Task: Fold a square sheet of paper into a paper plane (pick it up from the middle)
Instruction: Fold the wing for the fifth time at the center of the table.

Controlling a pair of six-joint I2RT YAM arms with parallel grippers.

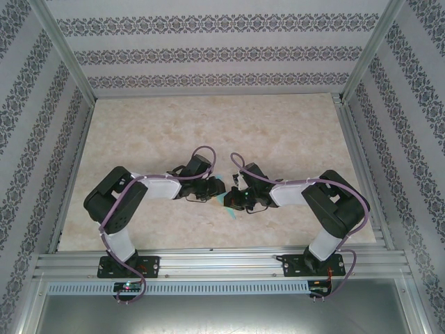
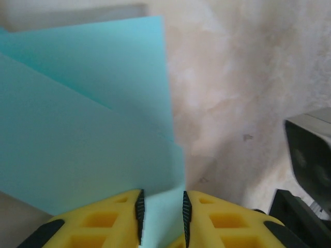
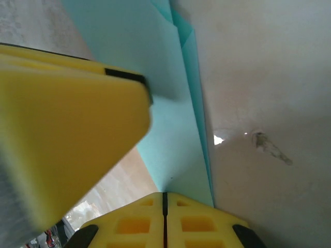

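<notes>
Marble tabletop [image 1: 278, 132], dead centre: right gripper [image 3: 165, 195] pinches the part-folded square sheet of paper [image 2: 77, 129], left gripper [image 2: 162, 206] sits slightly apart around its edge (not clamped). Uneven tugging could skew the crease or tear it.

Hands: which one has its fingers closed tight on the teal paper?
The right hand: its fingers meet on the teal paper; the left hand has its fingers apart around it.
</notes>
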